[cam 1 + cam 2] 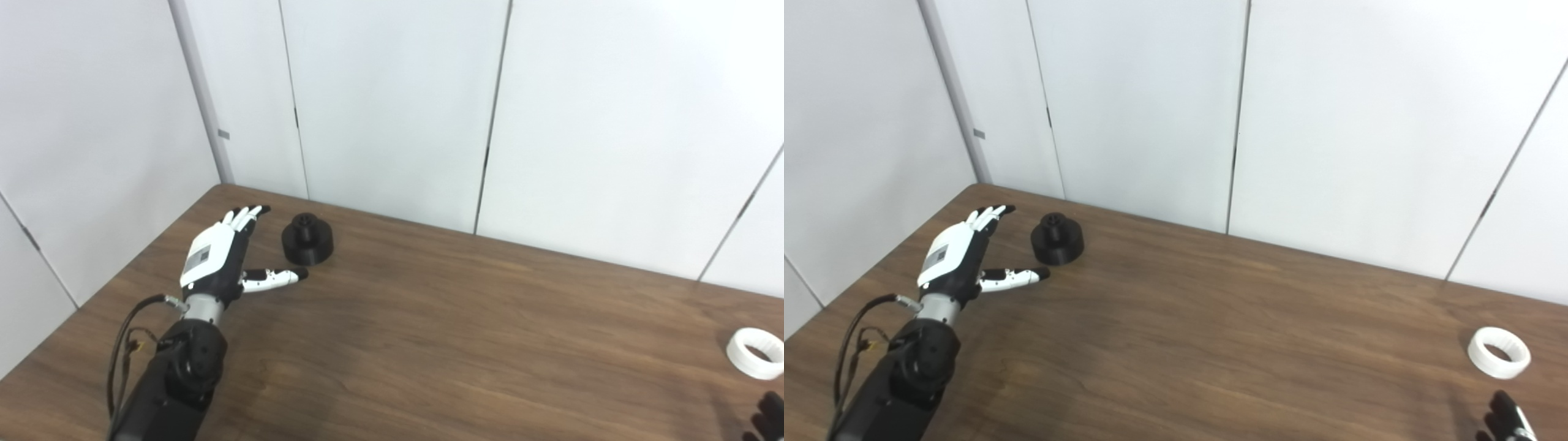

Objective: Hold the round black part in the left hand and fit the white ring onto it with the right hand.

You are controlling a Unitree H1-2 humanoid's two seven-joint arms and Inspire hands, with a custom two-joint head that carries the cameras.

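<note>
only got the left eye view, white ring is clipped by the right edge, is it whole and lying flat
Observer: Yes. The right eye view shows the whole white ring, unbroken, lying flat on the table with its hole facing up.
Operator: is the right hand on it yet
Observer: No. More of the right hand shows here: dark fingertips with a white side, at the bottom edge, stopping short of the ring with bare table between.
</note>
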